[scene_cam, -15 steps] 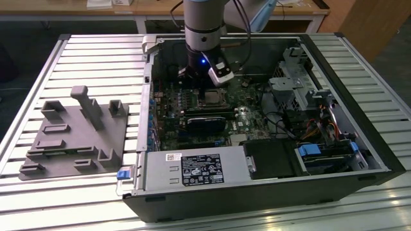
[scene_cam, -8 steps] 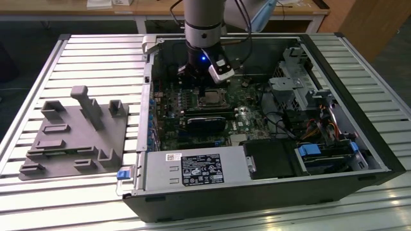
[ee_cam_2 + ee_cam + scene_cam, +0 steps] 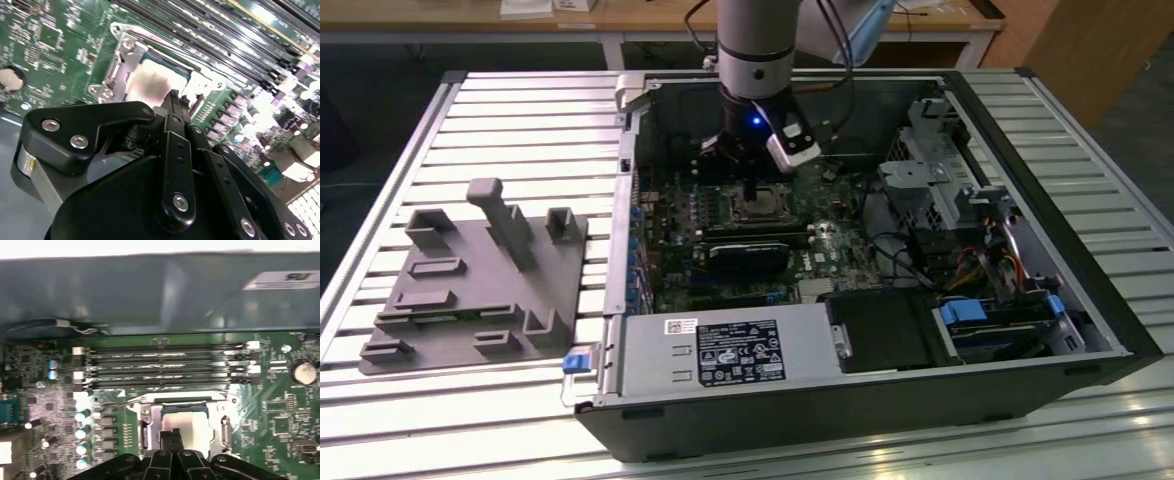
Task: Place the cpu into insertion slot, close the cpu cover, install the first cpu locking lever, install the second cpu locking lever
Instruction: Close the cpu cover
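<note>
Closed hand (image 3: 170, 434) low over the cpu (image 3: 192, 427), inside the open computer case (image 3: 854, 425).

In both wrist views the hand's two black fingers are pressed together, with their tips over one edge of the cpu's pale face. Whether they touch it cannot be told. The cpu sits in the insertion slot (image 3: 758, 207), and the silvery cpu cover (image 3: 150, 415) lies down around it, framing the face through its window. The slot is on the green motherboard (image 3: 280, 410), beside the row of long memory slots (image 3: 165, 365). The case also holds a black card (image 3: 747, 255) near the slot and a white-labelled power supply box (image 3: 720, 350) along its near wall. On the slatted surface (image 3: 520, 110), a grey fixture (image 3: 467, 290) lies at the exterior view's left of the case.
</note>
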Controlling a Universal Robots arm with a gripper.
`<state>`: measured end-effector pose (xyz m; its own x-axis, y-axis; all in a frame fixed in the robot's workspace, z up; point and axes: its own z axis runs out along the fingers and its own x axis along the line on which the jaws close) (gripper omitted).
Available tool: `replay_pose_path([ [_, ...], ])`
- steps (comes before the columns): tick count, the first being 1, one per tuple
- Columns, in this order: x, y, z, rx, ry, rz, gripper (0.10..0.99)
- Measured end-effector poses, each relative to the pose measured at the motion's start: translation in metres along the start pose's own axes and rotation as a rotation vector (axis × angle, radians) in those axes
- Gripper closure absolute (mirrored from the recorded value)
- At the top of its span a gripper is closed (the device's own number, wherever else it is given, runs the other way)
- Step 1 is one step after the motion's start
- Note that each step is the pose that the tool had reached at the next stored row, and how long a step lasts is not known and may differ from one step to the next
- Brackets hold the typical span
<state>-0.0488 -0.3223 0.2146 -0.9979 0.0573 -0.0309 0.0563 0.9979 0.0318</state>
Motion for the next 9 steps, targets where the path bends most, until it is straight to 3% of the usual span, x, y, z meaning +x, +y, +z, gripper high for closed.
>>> replay_pose_path([
  [5, -0.0102, 0.0006, 0.0003, 0.000, 0.0003, 0.000, 0.980],
  [9, -0.0115, 0.0007, -0.0008, 0.001, 0.0003, 0.000, 0.980],
])
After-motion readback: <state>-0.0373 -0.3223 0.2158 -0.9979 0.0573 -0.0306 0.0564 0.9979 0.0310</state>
